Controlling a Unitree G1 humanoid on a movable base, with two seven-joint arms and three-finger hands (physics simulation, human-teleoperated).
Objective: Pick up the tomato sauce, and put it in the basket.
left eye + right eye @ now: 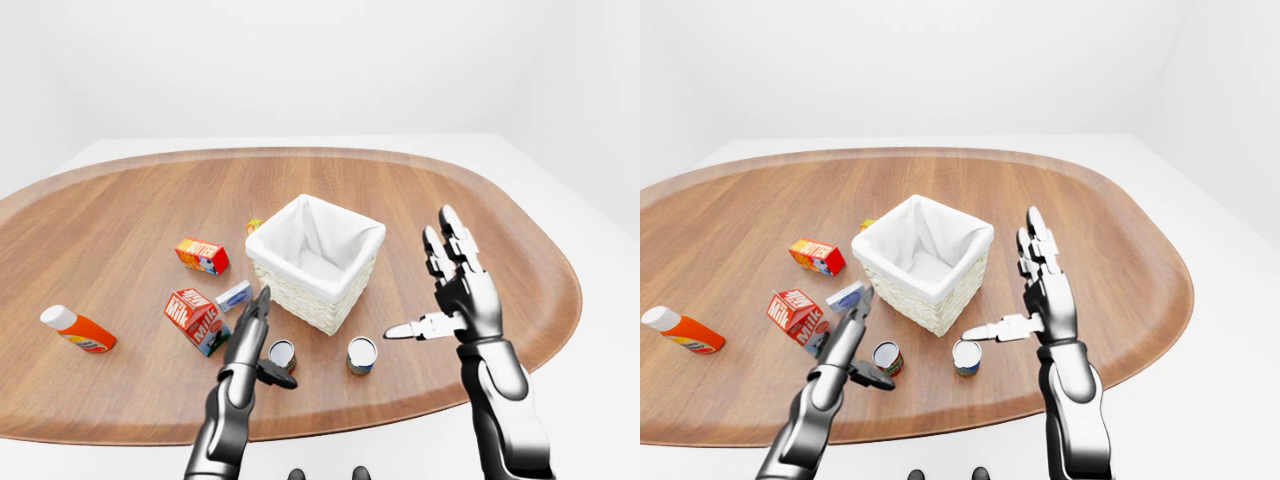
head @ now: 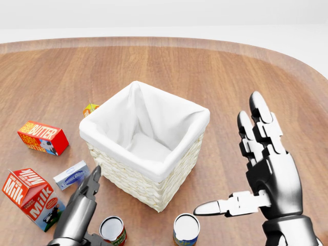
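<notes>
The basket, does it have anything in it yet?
Empty. The head view looks straight into the basket and only its bare white cloth lining shows.

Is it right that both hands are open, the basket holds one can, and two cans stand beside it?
Not quite. The basket is empty, as the head view shows. Both hands, left and right, are open, and two cans stand beside it.

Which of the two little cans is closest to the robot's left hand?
The can with the red label, the left one of the pair in the head view. The left hand is right beside it, while the other can stands farther right, below the basket.
</notes>
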